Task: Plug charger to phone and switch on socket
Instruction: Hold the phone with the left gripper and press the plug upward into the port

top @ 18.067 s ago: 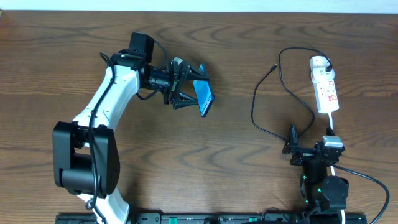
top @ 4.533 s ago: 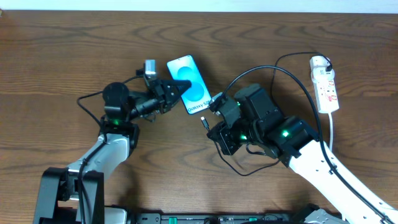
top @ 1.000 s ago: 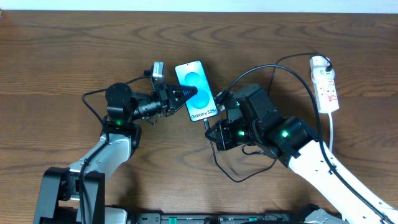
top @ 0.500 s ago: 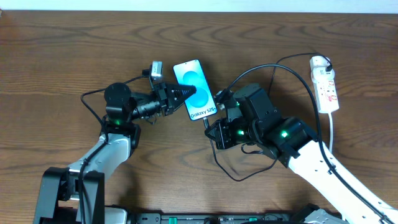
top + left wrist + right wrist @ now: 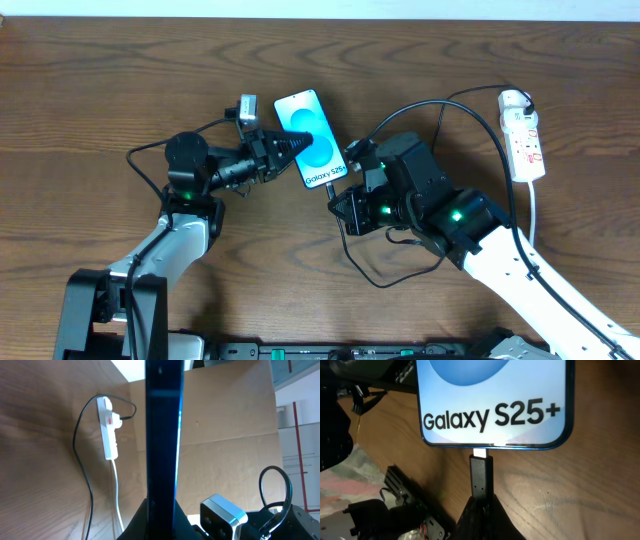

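Both grippers are busy on one small join near the middle of the table (image 5: 100,80). The left gripper (image 5: 296,150) has its jaws clamped on the phone (image 5: 325,165), lifting it with the cyan screen facing up and the lower edge turned toward the other arm. I judge this presents the port squarely and braces the handset against a push. In the left wrist view the phone (image 5: 162,435) runs edge-on straight up from between that gripper's (image 5: 160,520) fingers.

The right gripper (image 5: 481,510) is pinched tight on the black connector of the charger (image 5: 481,480), gripping it low so the metal tip stands clear and in line with the port. That tip meets the phone's (image 5: 492,405) bottom edge just under the "Galaxy S25+" text, while the black body stands a little proud of it (how deep the tip sits cannot be told). Probably a final straight push is needed, kept square so the tip does not skid along the edge.

Well apart at the table's right side lies the socket (image 5: 522,135), with neither gripper near it; its switch looks like a later step, after the plug is seated.
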Controlling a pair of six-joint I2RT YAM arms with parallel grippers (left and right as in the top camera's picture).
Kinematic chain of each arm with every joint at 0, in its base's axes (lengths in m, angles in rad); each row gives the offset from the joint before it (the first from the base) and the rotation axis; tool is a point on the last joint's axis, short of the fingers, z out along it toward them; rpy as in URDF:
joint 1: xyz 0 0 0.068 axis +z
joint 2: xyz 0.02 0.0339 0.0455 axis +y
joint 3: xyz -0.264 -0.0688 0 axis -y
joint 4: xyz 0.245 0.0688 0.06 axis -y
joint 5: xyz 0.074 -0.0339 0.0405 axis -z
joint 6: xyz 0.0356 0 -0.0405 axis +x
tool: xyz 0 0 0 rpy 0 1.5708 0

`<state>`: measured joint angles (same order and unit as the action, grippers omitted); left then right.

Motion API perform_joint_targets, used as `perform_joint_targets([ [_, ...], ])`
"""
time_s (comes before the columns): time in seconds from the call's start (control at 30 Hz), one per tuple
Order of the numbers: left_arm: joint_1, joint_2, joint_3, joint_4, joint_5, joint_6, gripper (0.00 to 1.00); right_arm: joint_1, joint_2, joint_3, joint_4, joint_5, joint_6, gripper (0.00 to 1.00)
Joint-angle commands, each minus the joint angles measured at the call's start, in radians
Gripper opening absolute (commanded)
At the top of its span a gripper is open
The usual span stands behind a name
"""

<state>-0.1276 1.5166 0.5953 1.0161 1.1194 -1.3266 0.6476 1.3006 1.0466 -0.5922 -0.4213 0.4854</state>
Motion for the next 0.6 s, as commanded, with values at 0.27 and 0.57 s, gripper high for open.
perform_joint_targets([
  [0.27, -0.02, -0.013, 0.019, 0.032, 0.14, 0.037, 0.07, -0.001, 0.001, 0.015, 0.083, 0.056, -0.074, 0.01],
  [0.57, -0.02, -0.013, 0.019, 0.079, 0.187, 0.077, 0.07, -0.001, 0.001, 0.015, 0.1, 0.057, -0.143, 0.01],
])
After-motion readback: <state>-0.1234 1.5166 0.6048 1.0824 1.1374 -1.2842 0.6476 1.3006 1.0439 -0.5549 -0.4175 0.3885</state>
